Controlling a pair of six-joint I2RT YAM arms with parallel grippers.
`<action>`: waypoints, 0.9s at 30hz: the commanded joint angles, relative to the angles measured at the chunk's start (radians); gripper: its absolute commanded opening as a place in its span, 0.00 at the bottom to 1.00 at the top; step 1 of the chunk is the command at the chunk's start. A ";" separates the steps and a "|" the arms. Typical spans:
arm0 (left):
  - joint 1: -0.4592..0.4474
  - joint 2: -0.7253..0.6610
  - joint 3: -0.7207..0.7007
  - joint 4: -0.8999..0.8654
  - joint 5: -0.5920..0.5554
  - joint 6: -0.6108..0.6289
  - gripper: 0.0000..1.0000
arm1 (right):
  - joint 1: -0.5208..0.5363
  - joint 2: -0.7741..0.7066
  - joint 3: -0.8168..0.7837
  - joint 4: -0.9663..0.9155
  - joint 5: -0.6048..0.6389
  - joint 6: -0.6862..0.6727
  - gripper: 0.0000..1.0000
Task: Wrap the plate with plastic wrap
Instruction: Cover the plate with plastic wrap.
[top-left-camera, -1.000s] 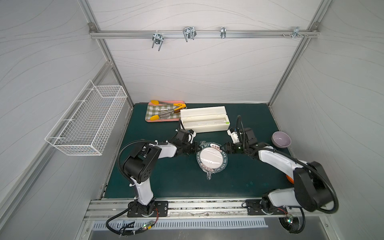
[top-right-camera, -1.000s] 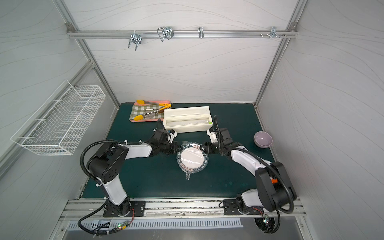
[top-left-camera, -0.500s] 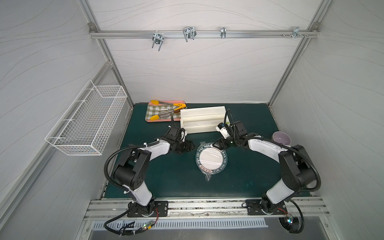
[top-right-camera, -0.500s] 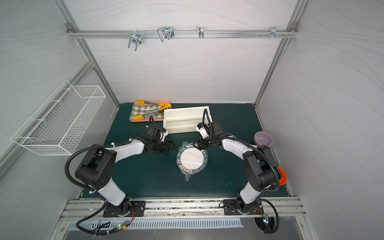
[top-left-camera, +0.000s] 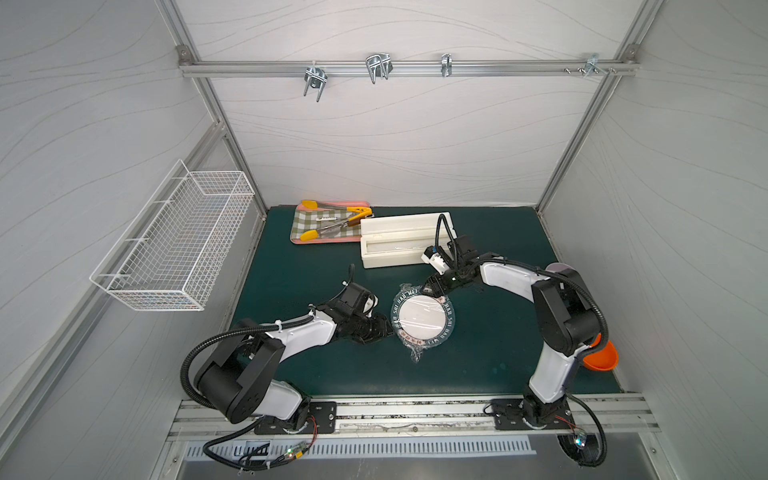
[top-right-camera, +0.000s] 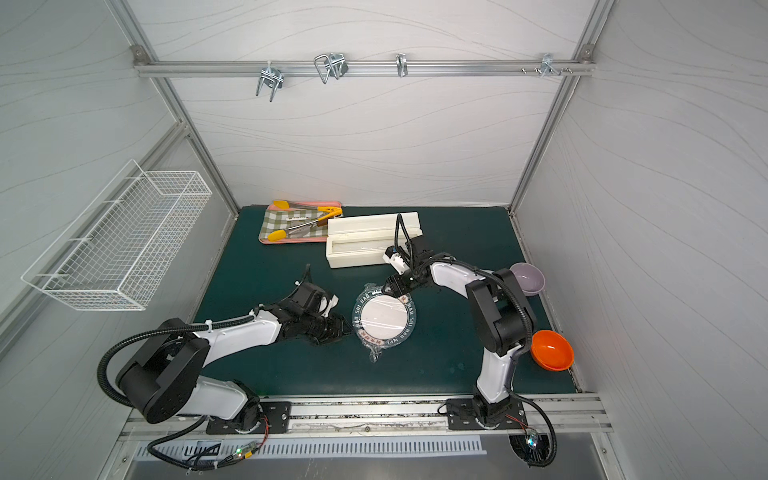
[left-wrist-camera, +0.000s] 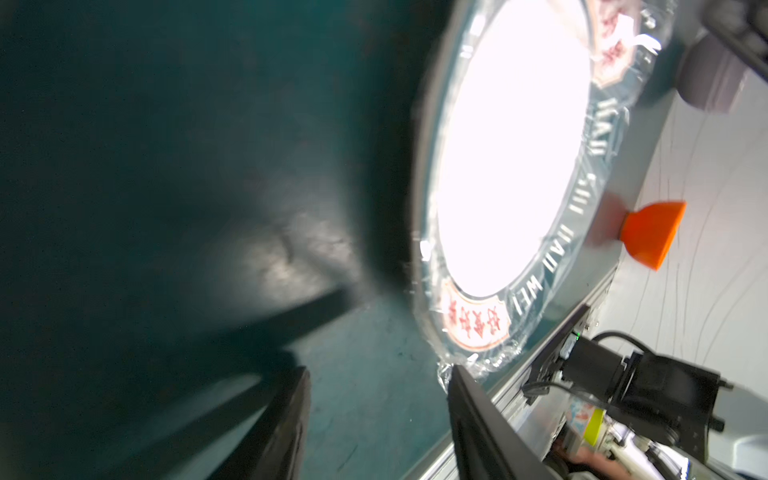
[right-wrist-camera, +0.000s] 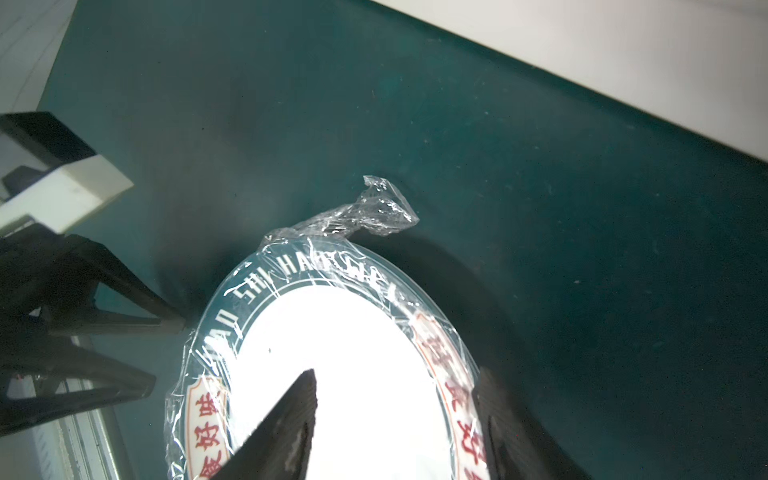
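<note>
Okay, left fingers (top-left-camera: 381, 328) are parted and empty, low over the bench (top-left-camera: 498, 365), tips just beside the plate (top-left-camera: 422, 320). The plate lies flat about midway between the bench's left and right edges. Plastic wrap (top-left-camera: 415, 354) is stretched over it, with crinkled tails poking past the near and far rim. Right fingers (top-left-camera: 435, 288) are parted too, straddling the far-right rim at a red patch.

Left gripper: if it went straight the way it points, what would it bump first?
Probably the wrap on the plate's near rim. The left gripper points right at that edge, jaws open. Its height is hard to judge, so it might skim over the top.
</note>
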 joint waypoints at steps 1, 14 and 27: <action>-0.016 0.052 0.017 0.082 0.054 -0.026 0.44 | -0.020 0.026 0.019 -0.038 0.008 0.024 0.63; -0.013 0.152 0.051 0.070 -0.037 -0.037 0.05 | -0.034 0.014 -0.105 0.019 -0.112 0.152 0.60; 0.134 0.336 0.291 -0.064 -0.134 0.054 0.03 | 0.049 -0.220 -0.496 0.351 -0.112 0.629 0.57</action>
